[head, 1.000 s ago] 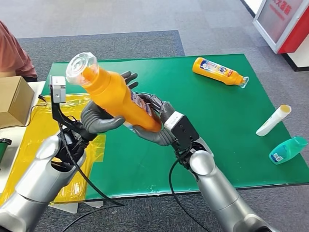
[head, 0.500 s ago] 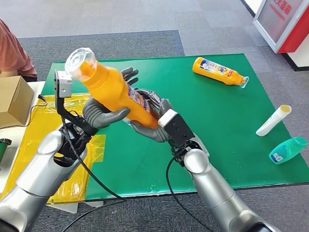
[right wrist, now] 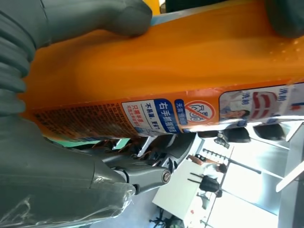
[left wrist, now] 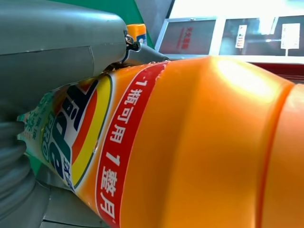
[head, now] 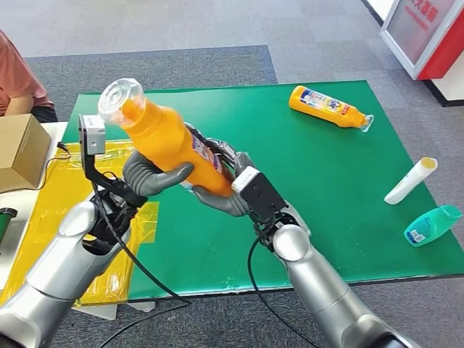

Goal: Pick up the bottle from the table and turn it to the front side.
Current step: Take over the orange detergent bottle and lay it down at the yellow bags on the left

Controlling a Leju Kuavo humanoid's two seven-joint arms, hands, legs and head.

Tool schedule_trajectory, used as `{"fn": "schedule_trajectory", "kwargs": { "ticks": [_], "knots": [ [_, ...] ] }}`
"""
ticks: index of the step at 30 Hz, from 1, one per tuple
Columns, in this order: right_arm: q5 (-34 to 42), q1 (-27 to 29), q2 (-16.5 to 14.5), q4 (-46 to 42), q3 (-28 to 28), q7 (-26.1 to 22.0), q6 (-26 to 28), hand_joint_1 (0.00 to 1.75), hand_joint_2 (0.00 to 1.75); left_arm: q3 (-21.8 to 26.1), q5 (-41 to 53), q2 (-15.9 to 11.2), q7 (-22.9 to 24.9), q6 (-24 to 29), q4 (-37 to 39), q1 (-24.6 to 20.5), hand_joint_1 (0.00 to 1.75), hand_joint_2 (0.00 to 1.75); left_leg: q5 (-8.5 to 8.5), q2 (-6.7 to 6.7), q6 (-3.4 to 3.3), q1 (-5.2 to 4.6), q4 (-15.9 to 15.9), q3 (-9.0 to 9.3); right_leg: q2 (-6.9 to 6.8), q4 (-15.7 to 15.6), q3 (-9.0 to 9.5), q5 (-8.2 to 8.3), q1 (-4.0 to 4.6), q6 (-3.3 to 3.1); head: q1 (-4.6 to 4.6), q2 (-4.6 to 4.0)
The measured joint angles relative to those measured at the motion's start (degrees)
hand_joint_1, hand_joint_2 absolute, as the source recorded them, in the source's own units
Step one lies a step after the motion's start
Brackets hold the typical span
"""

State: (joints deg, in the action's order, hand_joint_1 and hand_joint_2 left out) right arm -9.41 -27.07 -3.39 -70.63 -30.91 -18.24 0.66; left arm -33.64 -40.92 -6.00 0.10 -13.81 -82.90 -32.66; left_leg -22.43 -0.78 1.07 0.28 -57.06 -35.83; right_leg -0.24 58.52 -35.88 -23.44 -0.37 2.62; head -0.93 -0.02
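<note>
An orange detergent bottle with a clear cap hangs tilted above the green mat, cap up and to the left. My left hand grips its middle from below, the thumb across the near side. My right hand holds the bottle's lower end. In the left wrist view the bottle shows a red and blue label next to the left hand. In the right wrist view the bottle shows small print and a warning sign, and the right hand wraps around it.
A second orange bottle lies at the mat's far right. A white tube and a teal bottle lie near the right edge. A yellow plastic sheet and a cardboard box sit left. A person stands far left.
The right hand and the bottle's lower end have shifted a little left. The left hand's fingers that stuck out behind the bottle are now hidden. Both hands keep their hold.
</note>
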Motion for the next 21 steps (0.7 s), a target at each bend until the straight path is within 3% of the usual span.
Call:
{"fn": "schedule_trajectory", "kwargs": {
  "ticks": [6, 12, 21],
  "knots": [
    [0.39, -0.82, 0.01, 2.44, 0.14, 0.64, 0.18, 0.00, 1.75, 0.81, 3.91, -0.75, -4.11, 1.84, -2.16, 2.86, 1.75, 1.75, 0.00, -0.01, 0.00, 0.00, 0.00, 0.00, 0.01, 0.00, -0.01, 0.00, 0.00, 0.00, 0.00, 0.00],
    [0.35, 0.82, 0.65, 3.19, 3.41, 1.70, 1.65, 0.00, 1.75, 5.20, 18.92, -1.01, -12.05, 10.46, -9.65, 7.77, 1.75, 1.75, -0.01, 0.01, 0.00, 0.00, 0.00, -0.05, -0.02, 0.00, -0.02, -0.02, 0.00, 0.00, -0.02, 0.00],
    [0.01, 4.47, 2.57, 0.70, 9.20, 2.01, 2.96, 0.00, 1.75, 11.96, 24.01, -1.55, -16.48, 12.64, -18.52, 16.86, 1.75, 1.75, -0.03, -0.03, 0.02, 0.00, 0.00, -0.08, 0.02, -0.01, -0.08, -0.01, 0.00, 0.00, 0.00, 0.00]
  ]
}}
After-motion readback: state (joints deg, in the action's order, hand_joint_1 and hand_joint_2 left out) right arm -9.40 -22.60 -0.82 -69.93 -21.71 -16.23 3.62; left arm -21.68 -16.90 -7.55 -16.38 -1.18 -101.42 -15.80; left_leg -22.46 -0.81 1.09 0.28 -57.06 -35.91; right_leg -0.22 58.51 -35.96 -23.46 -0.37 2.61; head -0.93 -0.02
